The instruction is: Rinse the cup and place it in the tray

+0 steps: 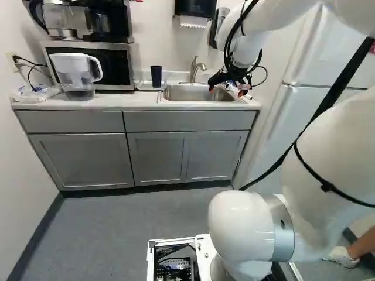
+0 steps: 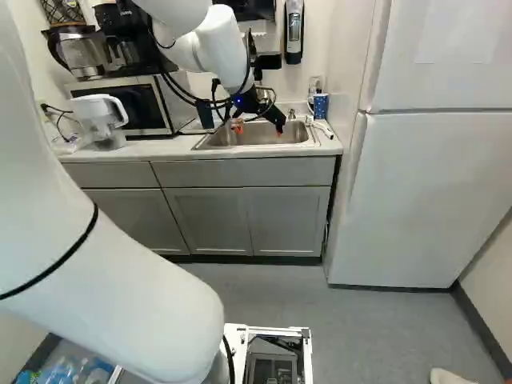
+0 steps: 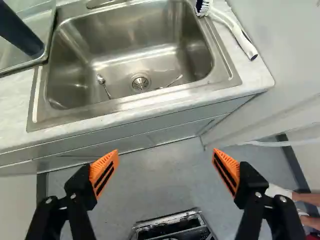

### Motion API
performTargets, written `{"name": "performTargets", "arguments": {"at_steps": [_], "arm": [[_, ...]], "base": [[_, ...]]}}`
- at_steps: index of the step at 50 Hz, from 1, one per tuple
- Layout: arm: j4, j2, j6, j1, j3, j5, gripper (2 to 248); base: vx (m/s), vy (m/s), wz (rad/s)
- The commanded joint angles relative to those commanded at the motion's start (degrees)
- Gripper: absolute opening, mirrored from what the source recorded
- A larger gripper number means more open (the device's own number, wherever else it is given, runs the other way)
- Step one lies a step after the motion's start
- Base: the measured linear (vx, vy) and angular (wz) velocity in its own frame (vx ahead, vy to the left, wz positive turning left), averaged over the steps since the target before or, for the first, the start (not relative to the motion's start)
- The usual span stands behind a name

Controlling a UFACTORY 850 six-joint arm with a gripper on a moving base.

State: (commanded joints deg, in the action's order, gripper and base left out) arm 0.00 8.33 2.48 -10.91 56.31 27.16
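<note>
My gripper (image 1: 227, 89) hangs over the right front part of the sink in the left base view. The wrist view shows the gripper (image 3: 165, 157) wide open, with nothing between its orange pads (image 3: 104, 171). Beyond the front counter edge lies the metal sink (image 3: 135, 47), ahead of the fingers. A dark blue cup (image 1: 156, 76) stands left of the sink in the left base view; in the wrist view this cup (image 3: 20, 30) is on a shallow tray (image 3: 44, 57), apart from the gripper. Another blue cup (image 2: 320, 105), patterned, is at the sink's back right corner in the right base view.
Two spoons (image 3: 103, 86) lie in the sink near the drain. A brush (image 3: 232, 27) with a white handle rests on the counter at the sink's side. The faucet (image 1: 196, 68) rises behind the sink. Water pitcher (image 1: 76, 75), microwave (image 1: 108, 61) and tall fridge (image 2: 436, 192) flank it.
</note>
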Motion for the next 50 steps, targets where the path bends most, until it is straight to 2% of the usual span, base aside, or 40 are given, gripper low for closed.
{"name": "performTargets", "arguments": {"at_steps": [25, 50], "arm": [[0.0, 0.14, -0.04, 0.2, -0.92, -1.38, 247], [0.0, 0.67, -0.22, 0.95, -4.46, -6.71, 247]], "base": [[0.0, 0.0, 0.0], [0.0, 0.0, 0.0]]}}
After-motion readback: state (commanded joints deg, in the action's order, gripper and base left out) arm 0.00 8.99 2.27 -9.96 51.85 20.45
